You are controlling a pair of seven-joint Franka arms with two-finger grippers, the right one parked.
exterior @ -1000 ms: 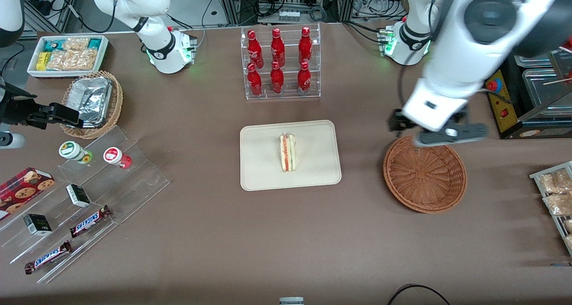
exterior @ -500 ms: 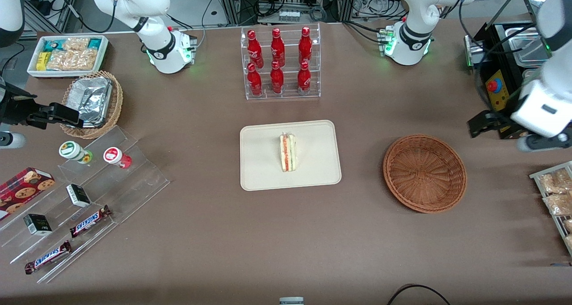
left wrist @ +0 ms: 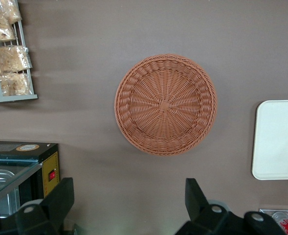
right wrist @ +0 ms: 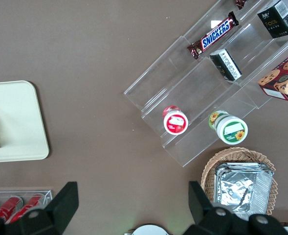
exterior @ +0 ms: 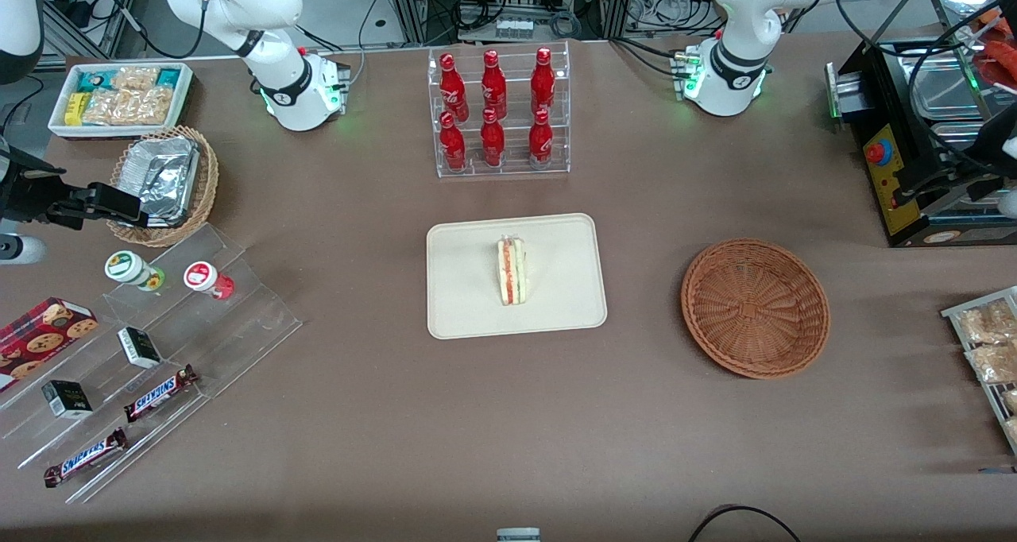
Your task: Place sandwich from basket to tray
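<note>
So from my end the sandwich (exterior: 512, 271) is sitting on the tray (exterior: 461, 303), roughly in the middle of it, standing on edge with the red-orange and green layers showing. Using the tray as my reference: the basket (exterior: 755, 307) is on the table off toward the working arm's end, well apart from the tray, and there's nothing in it. The rack of red bottles (exterior: 498, 113) is farther from the front camera than the tray. The gripper (left wrist: 129, 208) is up high above the table, looking straight down at the basket, with the tray's edge (left wrist: 278, 139) just visible off to one side. Its fingers (left wrist: 60, 200) are spread wide with nothing between them.
</note>
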